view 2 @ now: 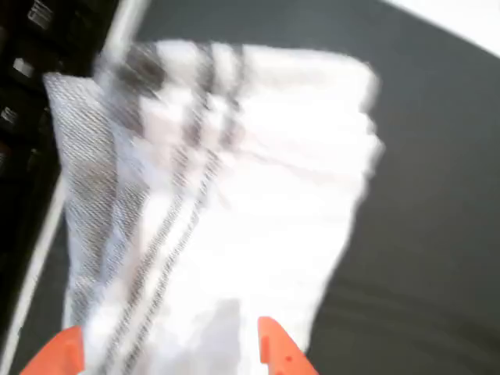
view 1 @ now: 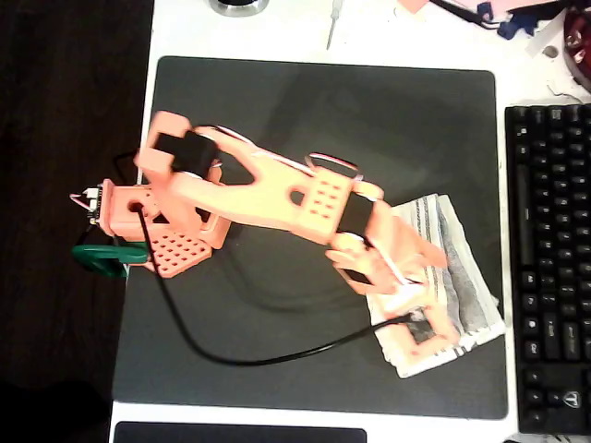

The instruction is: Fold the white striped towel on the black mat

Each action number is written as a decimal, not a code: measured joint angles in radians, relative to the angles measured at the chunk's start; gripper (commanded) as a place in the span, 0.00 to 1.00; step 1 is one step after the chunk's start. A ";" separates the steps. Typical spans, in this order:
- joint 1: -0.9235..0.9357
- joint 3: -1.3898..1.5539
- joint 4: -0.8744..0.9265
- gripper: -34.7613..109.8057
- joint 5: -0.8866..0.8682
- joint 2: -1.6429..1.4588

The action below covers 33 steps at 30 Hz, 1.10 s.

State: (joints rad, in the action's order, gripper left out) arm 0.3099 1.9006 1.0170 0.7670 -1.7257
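- White striped towel (view 1: pixel 452 277): bunched, partly doubled over, near-right area of the black mat (view 1: pixel 277 120) in the overhead view, just beside a black keyboard (view 1: pixel 549 258).
- Pincer (view 2: pixel 168 351): released, tips spread over the towel's near edge in the wrist view, nothing between them.
- Step, by judgement: lining up to seize an edge; next move calls for descending, clamping one layer, then drawing it across.
- Hidden: arm covers the towel's left part overhead; wrist view is blurred, so fold lines are unclear.
- Bench (view 1: pixel 388 32): white, far side carries small clutter, cut off.

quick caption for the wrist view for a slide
Orange gripper open above the blurred white grey-striped cloth towel on the dark matte mat.
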 measured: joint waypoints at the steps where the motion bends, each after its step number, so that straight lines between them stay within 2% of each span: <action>1: 0.008 0.043 -0.006 0.45 0.005 -0.026; 10: 0.041 0.359 -0.233 0.50 0.035 -0.066; 21: -0.003 0.367 -0.528 0.46 0.008 0.112; 24: -0.015 0.365 -0.558 0.41 -0.002 0.133; 28: -0.040 0.347 -0.604 0.24 -0.028 0.156; 33: -0.063 0.313 -0.546 0.24 -0.095 0.140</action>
State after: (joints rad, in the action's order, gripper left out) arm 0.2470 2.2135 0.4709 0.6719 -1.5861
